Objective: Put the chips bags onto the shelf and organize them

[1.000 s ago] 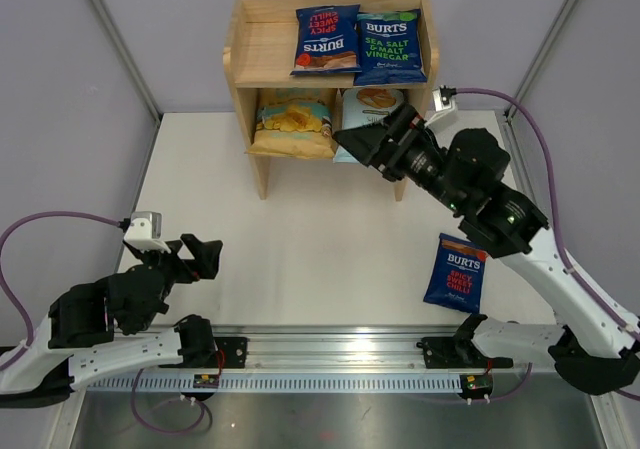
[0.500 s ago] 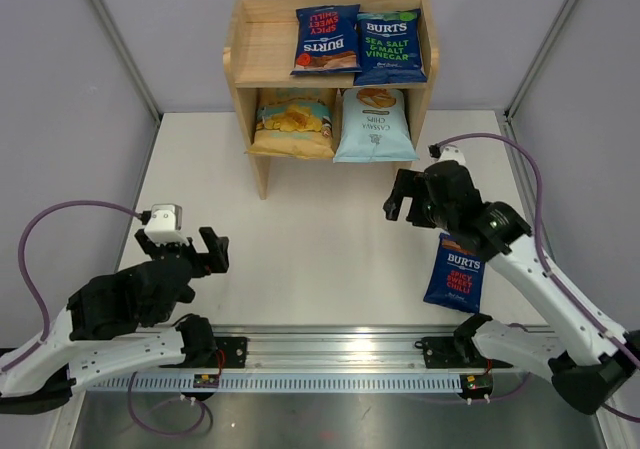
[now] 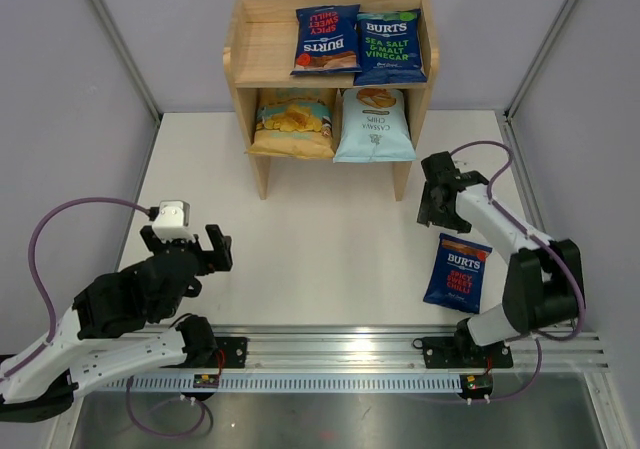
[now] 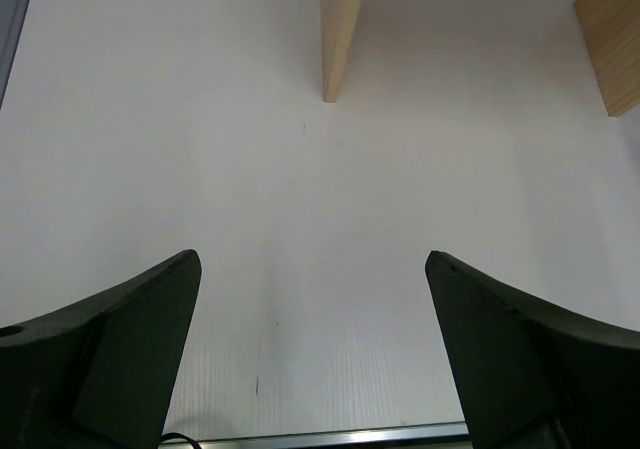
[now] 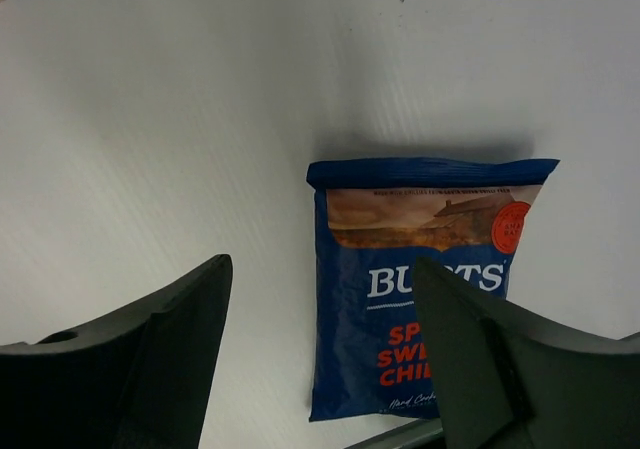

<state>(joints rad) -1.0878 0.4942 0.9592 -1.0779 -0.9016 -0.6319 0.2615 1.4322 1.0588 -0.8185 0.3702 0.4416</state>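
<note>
Right wrist view first: the right gripper (image 5: 320,262) has its two dark, matte, wedge-shaped fingers (image 5: 150,359) spread wide with nothing between them. It points down at the loose BURTS bag (image 5: 410,289), which lies flat on the white table (image 5: 150,89). That bag is a glossy dark blue rectangle with a brown landscape band across the top, a round red sticker in one corner and white-and-red lettering. Hard to tell how high the jaws hang over it, but they don't look to be touching it.

The left gripper (image 4: 311,259) has the same black wedges, also wide apart and holding nothing, over faintly ribbed white tabletop.

From the top camera, the loose bag sits on the near right of the table, just beside the right arm and well apart from the shelf (image 3: 250,49). The shelf is pale natural wood with two tiers, solid side panels and a low rim up top. On the upper tier an upside-down BURTS bag (image 3: 327,39) lies right beside a sea salt BURTS bag (image 3: 390,47). Below them, a crinkly yellow-and-teal bag (image 3: 292,122) sits left of a pale blue cassava bag (image 3: 375,124).
</note>
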